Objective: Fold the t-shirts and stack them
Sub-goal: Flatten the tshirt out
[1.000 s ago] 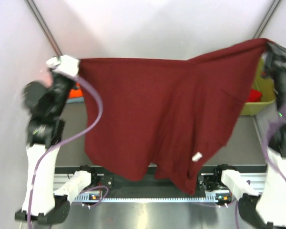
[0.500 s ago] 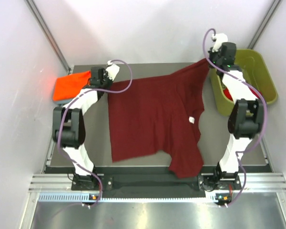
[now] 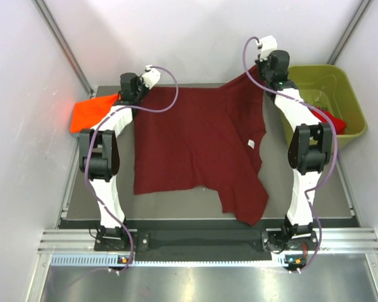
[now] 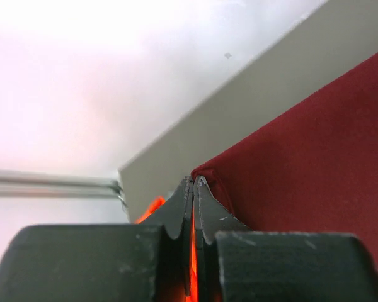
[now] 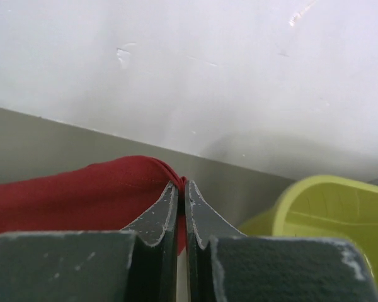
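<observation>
Bin (image 3: 315,68) and orange shirt (image 3: 91,113) flank maroon shirt (image 3: 195,141), clenched by left hand (image 4: 193,182), right hand (image 5: 181,184).

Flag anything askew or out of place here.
The maroon t-shirt lies crooked: its right side trails nearer the arm bases than its left, and it puckers toward the right gripper. The orange t-shirt seems to overhang the table's left edge.
</observation>
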{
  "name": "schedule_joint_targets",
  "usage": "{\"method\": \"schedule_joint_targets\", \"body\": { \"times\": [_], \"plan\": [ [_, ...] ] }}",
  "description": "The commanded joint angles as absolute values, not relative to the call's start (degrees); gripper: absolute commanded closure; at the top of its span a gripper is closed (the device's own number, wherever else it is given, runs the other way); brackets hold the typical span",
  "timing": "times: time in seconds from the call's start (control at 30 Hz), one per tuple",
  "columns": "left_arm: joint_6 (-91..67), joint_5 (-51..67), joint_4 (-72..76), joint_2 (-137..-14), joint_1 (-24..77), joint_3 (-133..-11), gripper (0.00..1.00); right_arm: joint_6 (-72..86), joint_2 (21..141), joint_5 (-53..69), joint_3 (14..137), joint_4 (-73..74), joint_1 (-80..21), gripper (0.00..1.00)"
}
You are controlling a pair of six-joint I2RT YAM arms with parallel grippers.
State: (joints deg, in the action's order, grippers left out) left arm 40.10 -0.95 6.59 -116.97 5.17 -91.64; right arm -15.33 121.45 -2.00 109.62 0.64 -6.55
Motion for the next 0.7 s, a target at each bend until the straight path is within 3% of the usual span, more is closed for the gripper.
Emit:
{"method": "schedule_joint_targets", "body": {
  "times": [0.0, 0.47, 0.67],
  "plan": [
    [47.44, -0.27, 18.1, -121.28, 4.04, -94.65, 1.0, -16.88, 124.45, -6.06, 113.46, -4.57, -6.59, 1.0],
    [51.86, -4.66, 34.45, -126.13, 3.6, -96.68, 1.0, -19.43, 127.8, -10.47, 118.29, -7.3, -6.77, 1.0],
    [50.97, -5.36, 32.96, -127.18, 3.52, -100.28, 1.0, -22.76, 129.28, -10.2, 120.06, -8.0, -9.66, 1.0]
  ]
}}
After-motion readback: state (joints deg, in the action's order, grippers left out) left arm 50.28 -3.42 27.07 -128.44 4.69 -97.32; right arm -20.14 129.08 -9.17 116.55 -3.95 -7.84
